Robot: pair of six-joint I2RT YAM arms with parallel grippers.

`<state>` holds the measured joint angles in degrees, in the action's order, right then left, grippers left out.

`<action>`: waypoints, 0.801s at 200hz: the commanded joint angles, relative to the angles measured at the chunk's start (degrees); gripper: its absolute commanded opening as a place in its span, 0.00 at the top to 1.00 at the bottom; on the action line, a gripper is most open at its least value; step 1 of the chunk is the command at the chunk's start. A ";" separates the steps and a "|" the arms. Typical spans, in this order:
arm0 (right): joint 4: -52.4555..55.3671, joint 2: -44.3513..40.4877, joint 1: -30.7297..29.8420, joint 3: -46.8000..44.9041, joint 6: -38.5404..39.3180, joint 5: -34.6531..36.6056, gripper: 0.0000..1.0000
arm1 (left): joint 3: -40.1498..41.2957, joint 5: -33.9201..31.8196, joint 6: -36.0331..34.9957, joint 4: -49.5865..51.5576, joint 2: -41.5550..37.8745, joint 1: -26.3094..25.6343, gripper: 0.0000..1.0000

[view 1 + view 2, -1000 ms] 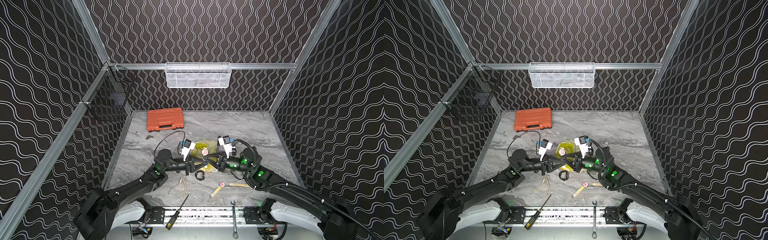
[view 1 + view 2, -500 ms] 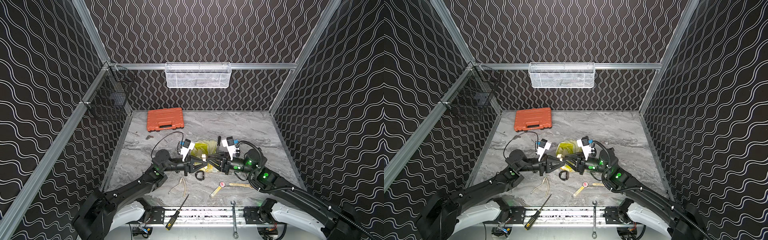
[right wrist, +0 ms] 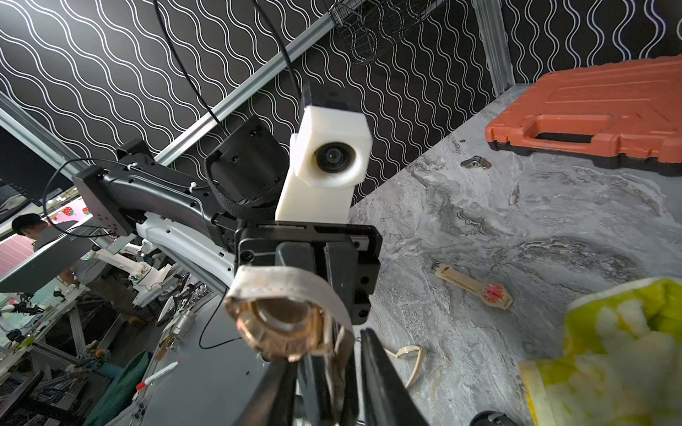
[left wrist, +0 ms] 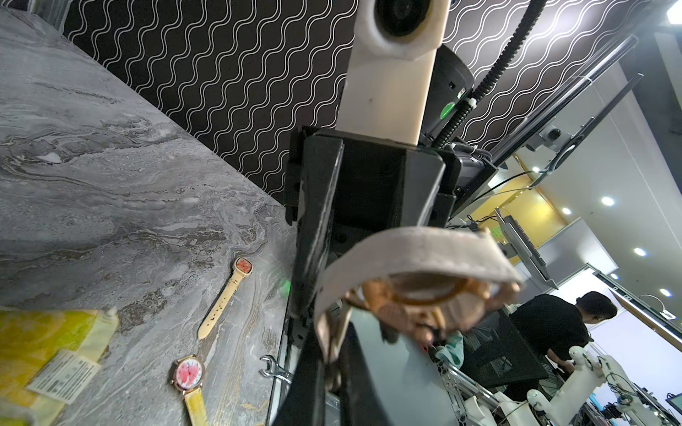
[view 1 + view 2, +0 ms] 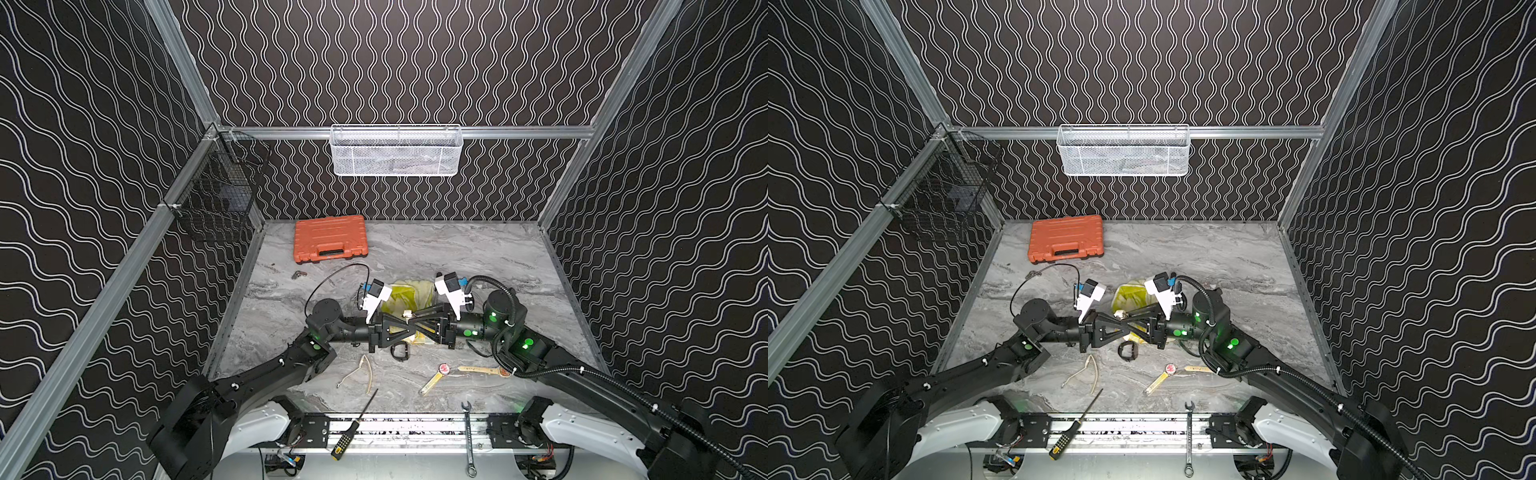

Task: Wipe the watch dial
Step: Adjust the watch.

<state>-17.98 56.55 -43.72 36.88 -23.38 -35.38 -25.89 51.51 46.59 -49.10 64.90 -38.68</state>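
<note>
Left fingers (image 4: 383,383) on pale matte strap (image 4: 413,250)

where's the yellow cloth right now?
The yellow cloth lies on the table mid-scene in both top views, beneath and just behind where the left gripper and right gripper meet; neither holds it.

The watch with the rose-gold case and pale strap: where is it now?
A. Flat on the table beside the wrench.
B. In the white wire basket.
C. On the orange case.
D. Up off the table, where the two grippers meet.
D: both wrist views show the watch in the air between the left gripper and the right gripper, with the table behind it.
</note>
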 commanded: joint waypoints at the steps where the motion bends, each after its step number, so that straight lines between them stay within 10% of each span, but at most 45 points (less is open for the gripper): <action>1: 0.17 -0.58 0.25 0.73 1.27 0.48 0.68 | 0.05 0.54 -0.28 -0.19 -0.59 -0.01 1.00; 102: -3.26 1.85 0.30 4.15 0.79 -2.87 0.46 | 0.22 0.76 -2.72 3.55 -1.43 -0.25 1.00; 160: -0.68 3.52 0.19 5.34 1.43 -2.45 0.58 | 0.14 0.26 -4.04 5.65 -1.59 -0.53 1.00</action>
<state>-18.50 60.31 -43.42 41.56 -22.09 -38.22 -25.80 51.57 44.38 -43.42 63.53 -39.03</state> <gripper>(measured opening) 0.460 0.080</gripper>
